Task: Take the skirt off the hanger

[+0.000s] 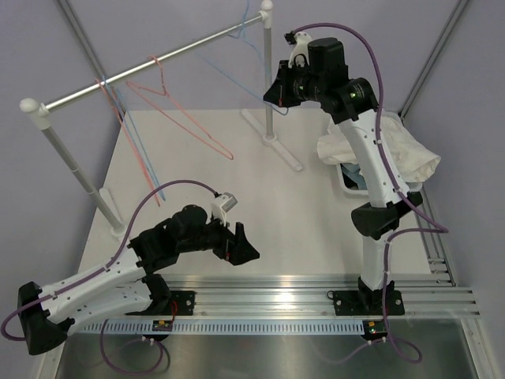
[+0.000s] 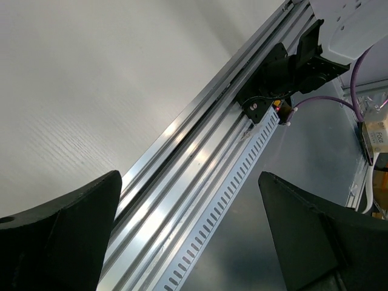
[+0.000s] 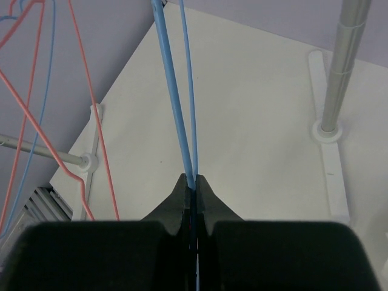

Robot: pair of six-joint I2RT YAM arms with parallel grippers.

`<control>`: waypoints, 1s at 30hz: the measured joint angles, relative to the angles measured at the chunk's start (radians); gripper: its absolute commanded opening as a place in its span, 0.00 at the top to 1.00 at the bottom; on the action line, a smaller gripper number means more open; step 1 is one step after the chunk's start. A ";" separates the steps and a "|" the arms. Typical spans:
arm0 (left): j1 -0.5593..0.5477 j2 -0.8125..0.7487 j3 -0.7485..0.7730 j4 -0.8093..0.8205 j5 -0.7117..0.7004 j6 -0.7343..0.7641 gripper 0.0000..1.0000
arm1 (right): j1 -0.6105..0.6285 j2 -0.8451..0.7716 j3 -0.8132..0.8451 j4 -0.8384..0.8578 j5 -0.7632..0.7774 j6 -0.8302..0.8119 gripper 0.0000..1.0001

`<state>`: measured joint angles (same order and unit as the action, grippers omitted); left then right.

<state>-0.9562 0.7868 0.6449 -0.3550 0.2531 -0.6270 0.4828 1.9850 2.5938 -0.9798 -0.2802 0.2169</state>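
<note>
A: Where's the black fabric skirt?
B: Unseen, perhaps under the white cloth (image 1: 394,150) at right. The thin pink wire hanger (image 1: 177,110) hangs bare, far left.
A: Handling?
B: Likely soft and limp; take its waistband. The left tool (image 1: 241,245) is spread; the right tool (image 3: 192,182) pinches a light-blue wire hanger (image 3: 176,103).

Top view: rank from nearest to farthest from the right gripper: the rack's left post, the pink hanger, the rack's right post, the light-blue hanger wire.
1. the light-blue hanger wire, pinched in the shut right gripper.
2. the rack's right post, just beside it.
3. the pink hanger, mid-rod, to its left.
4. the rack's left post, far left.
</note>
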 measured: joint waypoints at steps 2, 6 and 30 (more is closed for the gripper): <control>-0.004 -0.006 -0.014 0.008 0.000 -0.004 0.01 | 0.018 0.039 0.005 0.008 0.002 0.002 1.00; -0.006 -0.016 -0.041 0.016 0.000 -0.013 0.01 | 0.071 0.070 -0.003 0.014 0.013 0.005 1.00; -0.042 -0.018 -0.100 0.048 0.000 -0.065 0.01 | 0.204 -0.138 -0.391 0.117 0.239 0.022 0.00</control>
<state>-0.9985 0.7692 0.5449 -0.3073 0.2527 -0.6918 0.6868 1.8469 2.2024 -0.8623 -0.0414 0.2386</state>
